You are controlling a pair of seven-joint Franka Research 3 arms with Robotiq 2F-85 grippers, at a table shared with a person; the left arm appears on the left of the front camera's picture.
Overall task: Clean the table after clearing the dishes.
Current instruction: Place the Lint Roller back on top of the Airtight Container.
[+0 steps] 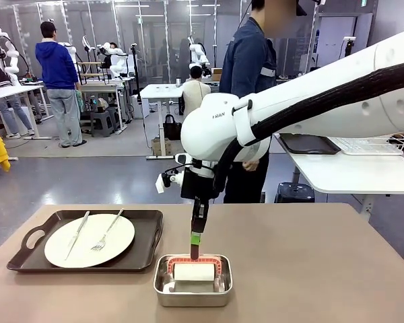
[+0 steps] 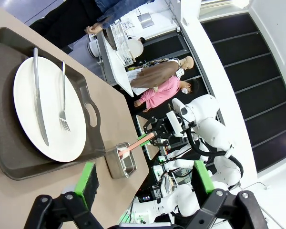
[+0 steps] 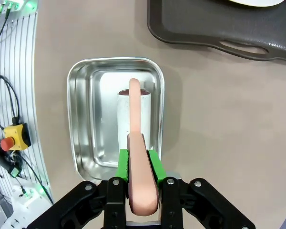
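Now, roller in the grip, dishes already cleared!
Right pincer (image 3: 138,164) is clamped on the pink handle (image 3: 135,119) of the white roller (image 1: 194,272), which sits in the steel pan (image 1: 163,291) at the near middle of the worktop (image 1: 310,269). Left pincer (image 2: 145,177) hangs with its pads wide apart, holding nothing. Near left, the tray (image 1: 150,232) carries the plate (image 1: 60,250) with knife (image 1: 77,234) and fork (image 1: 106,234) on it, so clearing looks finished. My read: this is the put-the-roller-back step. Next calls for letting the roller settle in the pan, then opening the right pincer to let it go.
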